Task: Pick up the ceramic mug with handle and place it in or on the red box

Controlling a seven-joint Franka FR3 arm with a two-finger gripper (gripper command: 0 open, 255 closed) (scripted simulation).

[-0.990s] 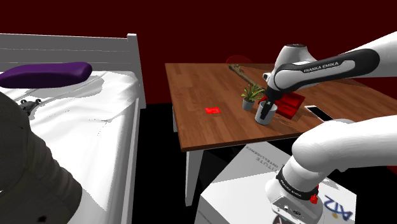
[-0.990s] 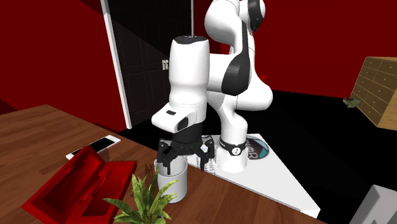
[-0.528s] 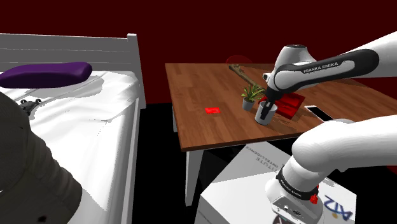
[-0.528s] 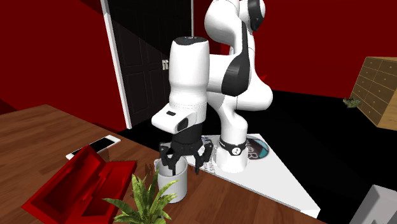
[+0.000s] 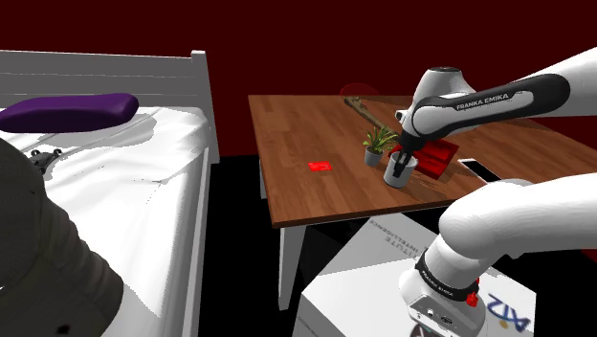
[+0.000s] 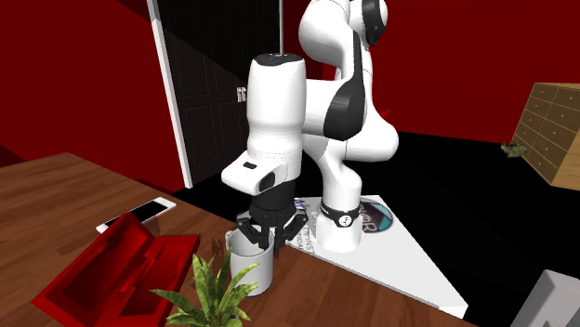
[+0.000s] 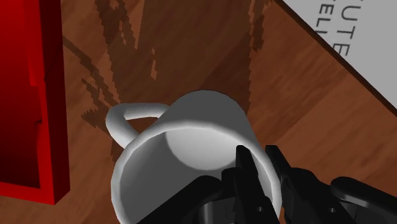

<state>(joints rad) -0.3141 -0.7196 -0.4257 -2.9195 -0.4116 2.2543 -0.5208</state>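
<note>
In the shoulder view the gripper [image 5: 400, 164] has sunk to the rim of the white mug [image 5: 399, 174]. The mug stands on the wooden table [image 5: 306, 144], between the potted plant [image 5: 377, 144] and the red box [image 5: 438, 158]. The finger gap is hard to read from here.

In the second exterior view the fingers [image 6: 251, 234], spread wide above the mug a second ago, have drawn in over its rim. The mug remains upright on the table, just beside the open box.

In the wrist view the fingers stand almost together, pinching the mug's wall, one inside and one outside. The handle [image 7: 126, 118] points toward the red box. The grasp looks made, so the lift and the short carry to the box can likely follow.
</note>
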